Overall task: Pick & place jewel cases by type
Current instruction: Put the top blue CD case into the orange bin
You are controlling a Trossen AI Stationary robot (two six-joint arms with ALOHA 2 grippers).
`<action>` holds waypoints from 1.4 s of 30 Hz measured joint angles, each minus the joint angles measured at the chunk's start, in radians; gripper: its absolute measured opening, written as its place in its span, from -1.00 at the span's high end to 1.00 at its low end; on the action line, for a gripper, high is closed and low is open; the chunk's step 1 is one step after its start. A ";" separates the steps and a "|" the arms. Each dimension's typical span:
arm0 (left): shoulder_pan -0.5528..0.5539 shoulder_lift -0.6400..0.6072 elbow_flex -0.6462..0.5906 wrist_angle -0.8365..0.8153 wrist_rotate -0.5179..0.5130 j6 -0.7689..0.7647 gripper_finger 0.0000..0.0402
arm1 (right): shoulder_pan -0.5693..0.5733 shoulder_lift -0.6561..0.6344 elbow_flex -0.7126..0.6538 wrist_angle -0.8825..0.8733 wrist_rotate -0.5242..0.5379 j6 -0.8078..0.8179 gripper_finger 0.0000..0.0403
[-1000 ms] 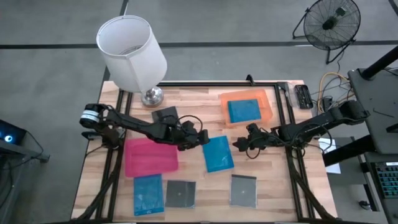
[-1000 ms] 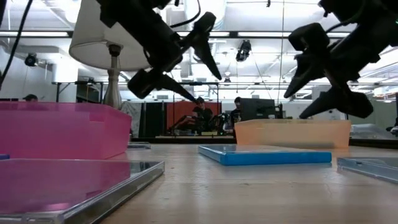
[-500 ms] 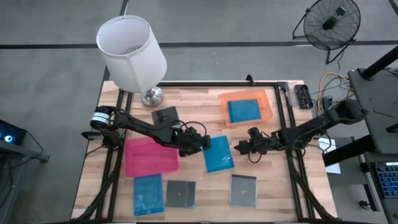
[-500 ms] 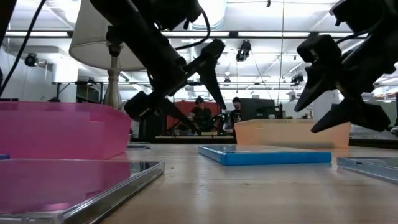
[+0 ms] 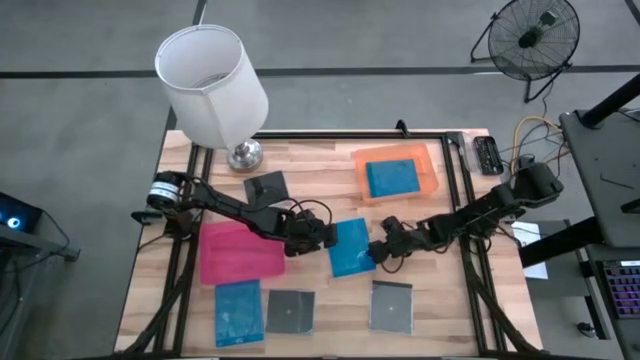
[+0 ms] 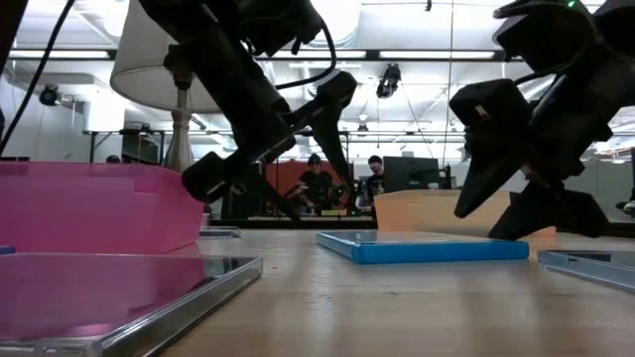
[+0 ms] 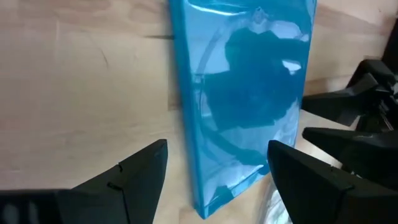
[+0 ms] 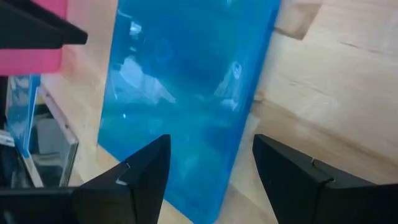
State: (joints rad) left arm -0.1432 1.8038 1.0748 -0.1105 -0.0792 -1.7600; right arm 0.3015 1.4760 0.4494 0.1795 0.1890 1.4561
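Note:
A translucent blue jewel case point(image 5: 350, 247) lies flat on the wooden table's middle, seen also in the low view point(image 6: 427, 247). My left gripper point(image 5: 322, 236) hovers open at the case's left edge, slanting down; in its wrist view the case point(image 7: 242, 93) lies ahead of the spread fingers point(image 7: 217, 177). My right gripper point(image 5: 378, 252) stands open at the case's right edge, low over it point(image 6: 501, 226), with the case point(image 8: 186, 93) between and beyond its fingers point(image 8: 211, 180). I see no touch by either gripper.
A pink tray point(image 5: 242, 252) sits left of the case. An orange tray point(image 5: 428, 170) at the back right holds another blue case point(image 5: 392, 178). A dark case point(image 5: 265, 186) lies near the lamp point(image 5: 215, 85). Along the near edge lie a blue case point(image 5: 238, 312) and two dark ones point(image 5: 290, 311) point(image 5: 392, 305).
Both grippers have sunk toward the blue case in the middle. The left one has moved down and slightly toward the near edge, to the case's left edge. The right one has come down and toward the table's left, to the case's right edge. The case has stayed put.

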 joint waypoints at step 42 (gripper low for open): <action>-0.003 -0.003 -0.054 0.100 -0.045 -0.020 -0.30 | 0.001 -0.067 -0.031 -0.122 -0.004 -0.020 0.96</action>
State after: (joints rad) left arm -0.1459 1.8005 1.0207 -0.0107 -0.1246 -1.7798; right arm 0.3027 1.4094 0.4183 0.0573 0.1848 1.4364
